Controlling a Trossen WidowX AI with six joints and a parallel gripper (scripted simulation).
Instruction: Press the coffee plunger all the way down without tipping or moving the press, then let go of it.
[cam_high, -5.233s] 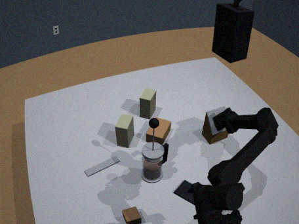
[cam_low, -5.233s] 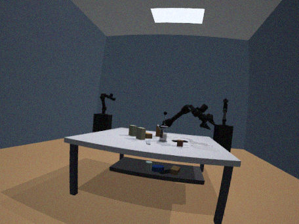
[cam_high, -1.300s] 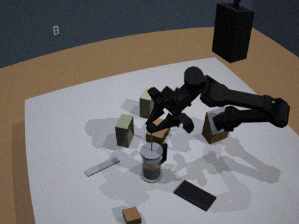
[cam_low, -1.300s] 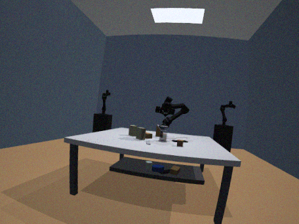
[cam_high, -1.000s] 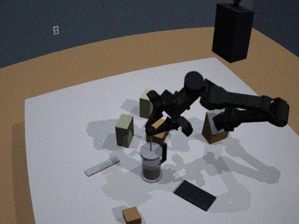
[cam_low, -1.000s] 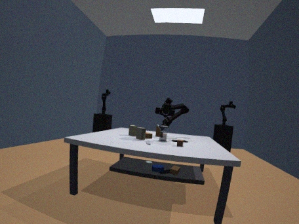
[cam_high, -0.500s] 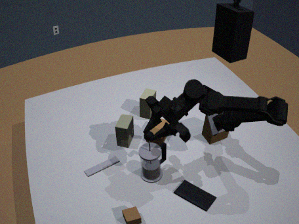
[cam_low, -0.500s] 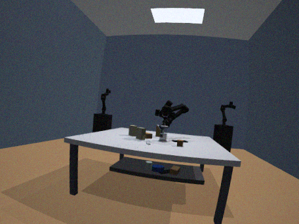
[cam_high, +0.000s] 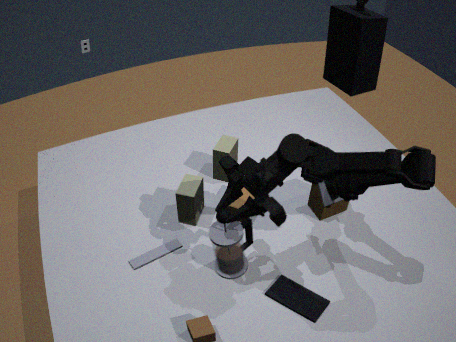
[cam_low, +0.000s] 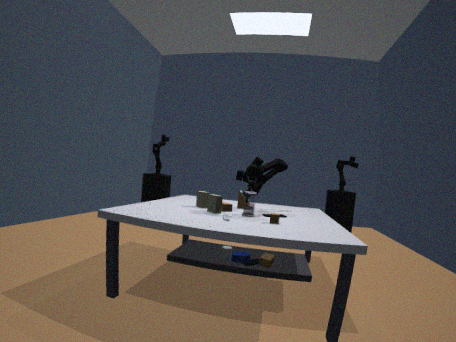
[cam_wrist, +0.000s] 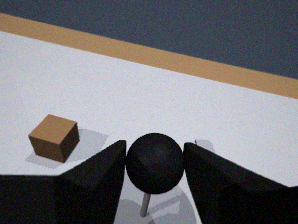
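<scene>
The coffee press (cam_high: 230, 259) (cam_low: 249, 210) stands upright on the white table (cam_high: 100, 300) (cam_low: 165, 218), a clear glass with brown contents and a black handle (cam_high: 249, 232). My gripper (cam_high: 223, 216) (cam_wrist: 154, 149) is shut on the round black plunger knob (cam_wrist: 155, 170), with one finger on each side of it. In the top view the gripper is close above the lid and hides the knob. A short piece of the thin plunger rod (cam_high: 225, 227) (cam_wrist: 145, 205) shows between knob and lid. The base looks flat on the table.
Two pale green blocks (cam_high: 190, 202) (cam_high: 225, 156) stand behind and left of the press. An orange block (cam_high: 242, 198) is partly hidden behind the gripper. A brown block (cam_high: 322, 206) stands under the arm. A grey strip (cam_high: 156, 254), a black slab (cam_high: 297, 298) and a brown cube (cam_high: 201, 328) (cam_wrist: 51, 136) lie around.
</scene>
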